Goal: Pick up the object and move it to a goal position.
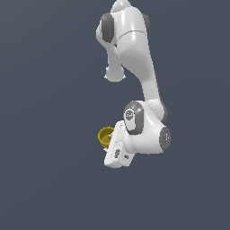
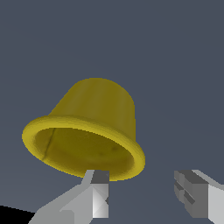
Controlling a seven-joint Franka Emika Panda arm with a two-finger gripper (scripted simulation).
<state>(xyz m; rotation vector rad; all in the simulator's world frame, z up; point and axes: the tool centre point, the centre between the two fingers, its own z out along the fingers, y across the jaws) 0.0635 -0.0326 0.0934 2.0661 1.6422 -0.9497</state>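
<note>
The yellow cup is small and round, with a thin flared rim and a hollow inside. In the exterior view it sits right against the white gripper, on that view's left of the hand. In the wrist view the cup is large and close, its open mouth tilted toward the camera. The gripper is open. One fingertip is at the cup's rim. The other fingertip stands well apart from the cup. The cup is not between the fingers. I cannot tell whether the near fingertip touches the rim.
The white arm rises above the hand in the exterior view. The ground is a plain dark grey-blue surface all around, with no other object in view.
</note>
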